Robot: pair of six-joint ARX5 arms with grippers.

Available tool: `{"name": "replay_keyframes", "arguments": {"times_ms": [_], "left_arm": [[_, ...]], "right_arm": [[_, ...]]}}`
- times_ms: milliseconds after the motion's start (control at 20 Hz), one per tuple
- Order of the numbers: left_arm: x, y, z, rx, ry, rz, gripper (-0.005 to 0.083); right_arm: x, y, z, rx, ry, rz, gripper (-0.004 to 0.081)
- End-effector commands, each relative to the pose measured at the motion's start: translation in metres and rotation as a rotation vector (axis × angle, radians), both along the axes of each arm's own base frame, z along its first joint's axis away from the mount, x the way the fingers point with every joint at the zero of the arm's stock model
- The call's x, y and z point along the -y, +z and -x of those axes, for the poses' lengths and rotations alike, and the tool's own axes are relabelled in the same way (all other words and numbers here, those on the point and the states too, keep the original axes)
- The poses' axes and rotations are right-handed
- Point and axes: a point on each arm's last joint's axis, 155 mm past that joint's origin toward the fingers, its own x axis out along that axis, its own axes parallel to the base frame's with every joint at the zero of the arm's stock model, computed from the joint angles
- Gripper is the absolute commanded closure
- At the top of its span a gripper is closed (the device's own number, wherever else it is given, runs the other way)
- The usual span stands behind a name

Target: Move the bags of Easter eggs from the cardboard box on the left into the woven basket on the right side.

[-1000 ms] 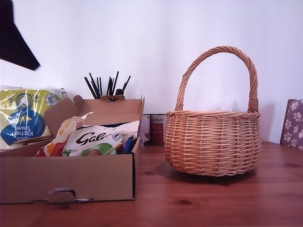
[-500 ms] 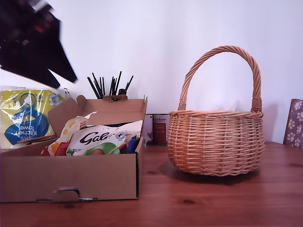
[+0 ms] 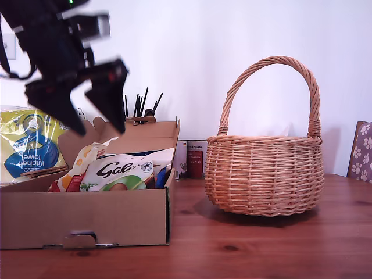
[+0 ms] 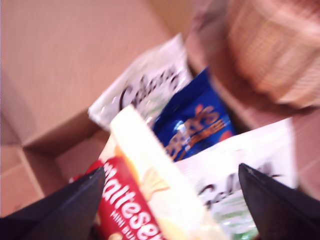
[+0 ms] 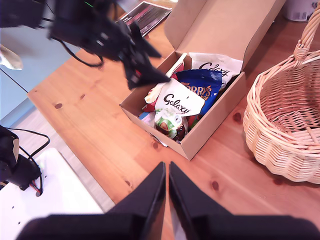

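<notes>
Looking at the exterior view, I see the bags of Easter eggs (image 3: 119,172) all sitting in the cardboard box (image 3: 87,216) at that view's left, while the woven basket (image 3: 264,174) at its right shows only a whitish tip above its rim. I judge the task barely begun. My first gripper (image 3: 90,113) hangs over the box with its jaws spread and nothing between them. The front white pouch leans with its long axis running roughly across the box.

From the first wrist view, blurred, my first gripper (image 4: 170,200) frames the bags: a yellow and red pouch (image 4: 145,200) stands on end between its parted fingers, a blue pouch (image 4: 195,122) just behind.

From the second wrist view, my second gripper (image 5: 166,200) sits pressed together, empty, well apart from the box (image 5: 215,117). The basket (image 5: 287,145) interior that shows is bare. Every bag is left to move.
</notes>
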Motion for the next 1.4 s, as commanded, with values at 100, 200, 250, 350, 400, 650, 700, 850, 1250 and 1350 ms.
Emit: {"name": "replay_keyframes", "arguments": {"times_ms": [100, 200, 250, 350, 400, 650, 700, 850, 1250, 1350], "left_arm": [[-0.013, -0.031, 0.0, -0.056, 0.036, -0.09, -0.0008], [-0.023, -0.037, 0.003, -0.076, 0.058, -0.138, -0.0007], [-0.028, -0.039, 0.004, -0.085, 0.07, -0.153, -0.0007], [-0.039, -0.04, 0.005, -0.094, 0.098, -0.189, -0.0006], [-0.043, -0.04, 0.005, -0.092, 0.108, -0.209, -0.0006], [-0.053, -0.04, 0.003, -0.087, 0.132, -0.239, 0.0022], [-0.054, -0.041, 0.003, -0.09, 0.134, -0.24, 0.0074], [-0.057, -0.044, 0.003, -0.113, 0.141, -0.215, 0.0325], [-0.052, -0.067, 0.011, -0.228, 0.12, -0.143, 0.041], [-0.049, -0.066, 0.009, -0.223, 0.113, -0.126, 0.0534]], "right_arm": [[-0.002, 0.004, -0.002, 0.024, 0.004, -0.008, 0.0782], [-0.002, 0.004, -0.003, 0.027, 0.004, -0.009, 0.0782], [-0.002, 0.004, -0.003, 0.027, 0.004, -0.01, 0.0782], [-0.002, 0.004, -0.003, 0.027, 0.004, -0.009, 0.0782], [-0.002, 0.004, -0.003, 0.027, 0.004, -0.009, 0.0782], [-0.003, 0.002, -0.004, 0.017, 0.004, -0.005, 0.0782], [-0.003, 0.001, -0.005, 0.014, 0.005, -0.004, 0.0782], [-0.004, -0.002, -0.007, 0.003, 0.005, 0.001, 0.0782], [-0.005, -0.001, -0.009, 0.005, 0.005, 0.0, 0.0782], [-0.005, -0.001, -0.009, 0.006, 0.004, 0.0, 0.0782]]}}
